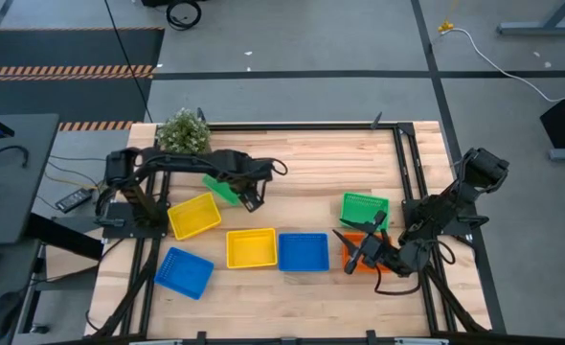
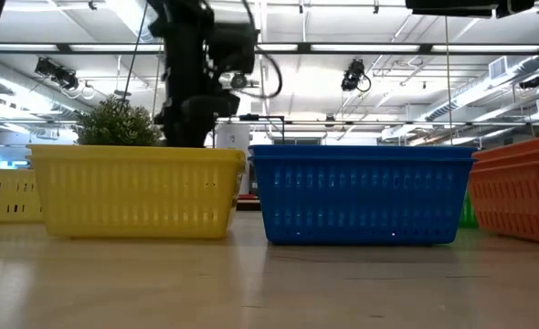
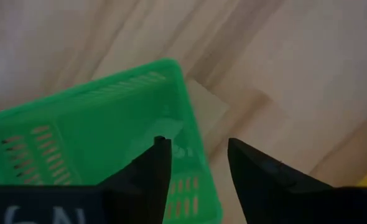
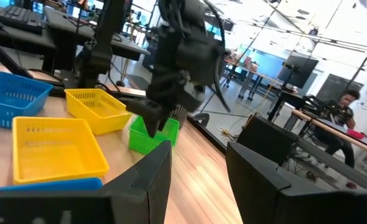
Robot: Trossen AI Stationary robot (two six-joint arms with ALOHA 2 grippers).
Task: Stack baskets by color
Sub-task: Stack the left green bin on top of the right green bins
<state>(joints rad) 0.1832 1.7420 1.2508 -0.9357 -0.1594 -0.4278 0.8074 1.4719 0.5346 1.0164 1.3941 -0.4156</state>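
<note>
While the left gripper (image 1: 254,198) straddles the rim of the tilted green basket (image 1: 221,188) beside the potted plant (image 1: 183,132), its fingers stand apart, not clamped.

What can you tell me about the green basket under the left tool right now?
The green basket is a small, shallow rectangular tray that looks like plastic, with slotted mesh-like sides and a smooth rim. It sits on the wooden table near the potted plant, beside a yellow basket, and appears tilted, one end raised. The left tool is at its end wall: one finger reaches inside, the other stays outside, jaws straddling the wall without clearly pinching it. The basket looks empty.
</note>
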